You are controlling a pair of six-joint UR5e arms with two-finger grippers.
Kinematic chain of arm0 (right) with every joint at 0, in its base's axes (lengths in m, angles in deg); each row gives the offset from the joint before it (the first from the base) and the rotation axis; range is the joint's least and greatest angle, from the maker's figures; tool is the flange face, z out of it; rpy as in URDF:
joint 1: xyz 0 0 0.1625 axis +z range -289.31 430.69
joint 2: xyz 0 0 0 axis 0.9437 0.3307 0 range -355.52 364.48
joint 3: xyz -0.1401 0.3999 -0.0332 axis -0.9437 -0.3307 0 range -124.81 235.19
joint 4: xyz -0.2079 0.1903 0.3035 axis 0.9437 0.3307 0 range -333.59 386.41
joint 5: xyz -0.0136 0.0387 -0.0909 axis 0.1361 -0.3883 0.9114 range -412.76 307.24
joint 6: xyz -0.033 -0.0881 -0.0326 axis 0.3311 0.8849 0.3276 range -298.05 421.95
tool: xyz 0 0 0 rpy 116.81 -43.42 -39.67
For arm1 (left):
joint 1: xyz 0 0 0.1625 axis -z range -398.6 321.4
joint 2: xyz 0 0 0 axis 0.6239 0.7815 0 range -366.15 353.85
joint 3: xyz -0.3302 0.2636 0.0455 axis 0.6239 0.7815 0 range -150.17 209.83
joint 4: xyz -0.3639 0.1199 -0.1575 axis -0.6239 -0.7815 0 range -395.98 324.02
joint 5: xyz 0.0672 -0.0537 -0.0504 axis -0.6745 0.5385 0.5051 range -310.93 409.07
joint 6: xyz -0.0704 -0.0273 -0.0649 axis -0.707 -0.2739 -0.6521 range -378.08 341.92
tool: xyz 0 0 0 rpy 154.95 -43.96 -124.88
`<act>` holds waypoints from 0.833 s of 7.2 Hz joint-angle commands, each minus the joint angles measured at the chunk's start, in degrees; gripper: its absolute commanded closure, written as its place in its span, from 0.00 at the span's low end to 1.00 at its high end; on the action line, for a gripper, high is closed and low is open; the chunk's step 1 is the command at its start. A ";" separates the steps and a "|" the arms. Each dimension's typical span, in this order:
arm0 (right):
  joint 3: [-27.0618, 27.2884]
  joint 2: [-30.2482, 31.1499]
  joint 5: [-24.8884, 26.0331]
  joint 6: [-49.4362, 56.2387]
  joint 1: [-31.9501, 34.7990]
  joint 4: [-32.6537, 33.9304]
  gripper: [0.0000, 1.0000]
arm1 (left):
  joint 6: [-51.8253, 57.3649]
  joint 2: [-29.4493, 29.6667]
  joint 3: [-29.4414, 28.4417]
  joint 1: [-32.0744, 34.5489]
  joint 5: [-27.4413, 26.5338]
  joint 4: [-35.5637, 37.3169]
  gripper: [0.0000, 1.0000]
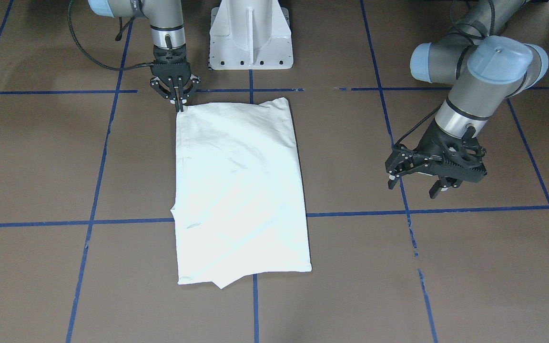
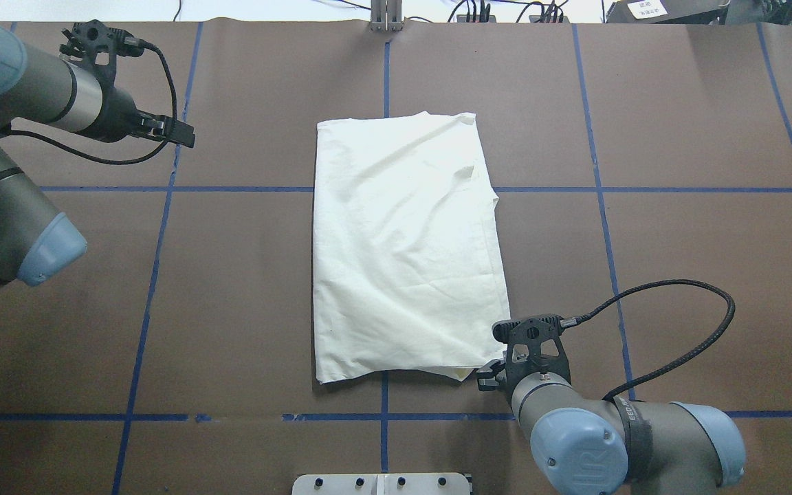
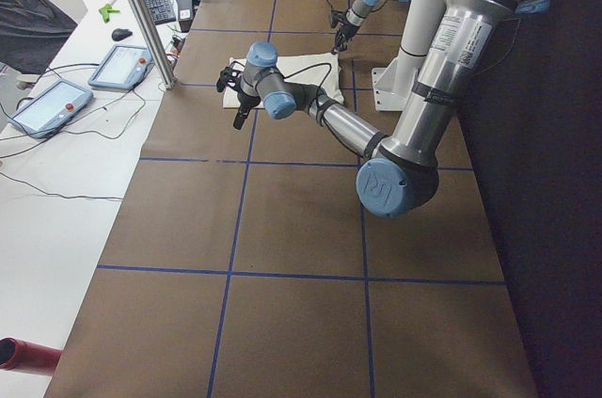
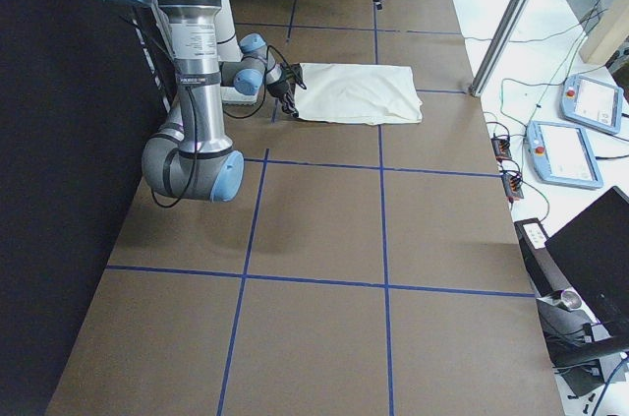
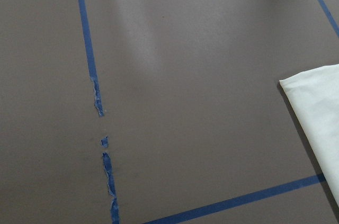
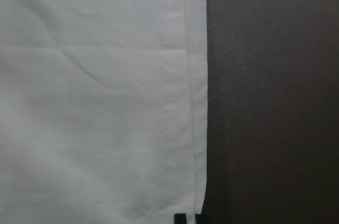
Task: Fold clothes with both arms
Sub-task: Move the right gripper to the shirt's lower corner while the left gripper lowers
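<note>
The left hand (image 1: 415, 187) hangs spread wide and empty over the left side of the tabletop (image 2: 678, 289), well apart from the one shirt (image 2: 403, 247). The shirt lies mid-tabletop, its long axis running from the robot's edge to the far edge. The right hand (image 1: 179, 105), the nearer of the two, is pinched closed on the shirt's right corner by the robot's edge.

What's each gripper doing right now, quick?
The left gripper is open, holding nothing, away from the shirt.
The right gripper is shut on a corner of the shirt.

A plain cream-white shirt (image 1: 241, 186) on a brown table (image 1: 41, 157) gridded with blue tape lines (image 1: 112, 222).
</note>
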 commanded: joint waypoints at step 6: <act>0.10 0.16 -14.21 -7.60 11.90 -24.27 0.00 | -43.08 0.20 12.03 -25.53 -16.37 0.70 0.00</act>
